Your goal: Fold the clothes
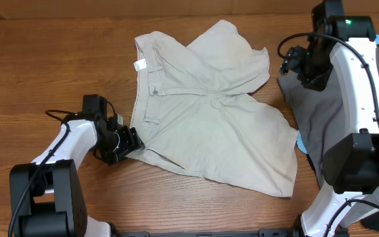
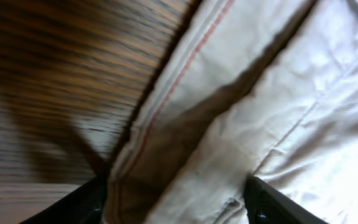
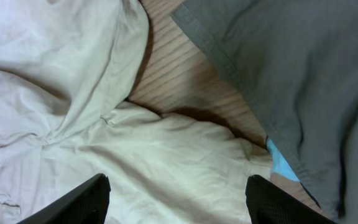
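Note:
The pale beige shorts (image 1: 209,125) lie spread on the wooden table, waistband to the left with a small white label (image 1: 140,64), legs toward the right. My left gripper (image 1: 127,141) is low at the waistband's near corner. In the left wrist view its fingers (image 2: 176,205) are apart with the shorts' hem edge (image 2: 278,106) between them. My right gripper (image 1: 293,62) hovers by the far leg, open and empty. In the right wrist view its fingers (image 3: 176,199) are spread above the shorts (image 3: 135,155).
A dark grey garment (image 1: 314,112) lies at the right under the right arm, also in the right wrist view (image 3: 291,62). A light blue cloth (image 1: 301,141) peeks out beneath it (image 3: 279,163). Bare wood (image 1: 45,59) lies to the left.

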`<state>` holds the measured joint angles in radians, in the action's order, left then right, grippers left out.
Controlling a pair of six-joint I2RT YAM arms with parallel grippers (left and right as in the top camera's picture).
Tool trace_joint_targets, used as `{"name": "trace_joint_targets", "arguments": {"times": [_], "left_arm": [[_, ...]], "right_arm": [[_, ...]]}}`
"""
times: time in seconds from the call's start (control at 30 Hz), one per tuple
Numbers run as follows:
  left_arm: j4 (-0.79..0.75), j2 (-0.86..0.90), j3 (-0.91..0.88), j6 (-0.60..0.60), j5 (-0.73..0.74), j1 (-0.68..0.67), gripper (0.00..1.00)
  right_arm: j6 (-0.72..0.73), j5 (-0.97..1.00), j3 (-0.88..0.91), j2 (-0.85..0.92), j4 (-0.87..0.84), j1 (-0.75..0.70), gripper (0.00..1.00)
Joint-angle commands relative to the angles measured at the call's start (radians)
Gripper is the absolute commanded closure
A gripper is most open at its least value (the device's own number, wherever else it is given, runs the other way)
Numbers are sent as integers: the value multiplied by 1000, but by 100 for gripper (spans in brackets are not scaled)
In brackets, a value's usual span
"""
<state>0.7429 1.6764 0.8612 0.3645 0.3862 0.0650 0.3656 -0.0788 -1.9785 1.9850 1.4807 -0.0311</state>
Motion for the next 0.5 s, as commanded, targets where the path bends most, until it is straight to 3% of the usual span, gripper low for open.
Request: {"name": "trace_joint_targets", "arguments": {"times": [0.0, 0.13, 0.3, 0.47], "left_arm": [[-11, 25, -68, -30, 56, -13, 96], [100, 5, 2, -85, 46, 43, 96], [365, -78, 138, -81, -172, 219, 96], [432, -169, 142, -73, -248, 394, 96]], "right_arm": [[-26, -8, -9, -4, 25, -2, 26], [-27, 26, -8, -4, 66, -5, 26], [-36, 25, 14, -4, 120, -4, 25], [-71, -40, 118, -4, 95, 27, 25]]}}
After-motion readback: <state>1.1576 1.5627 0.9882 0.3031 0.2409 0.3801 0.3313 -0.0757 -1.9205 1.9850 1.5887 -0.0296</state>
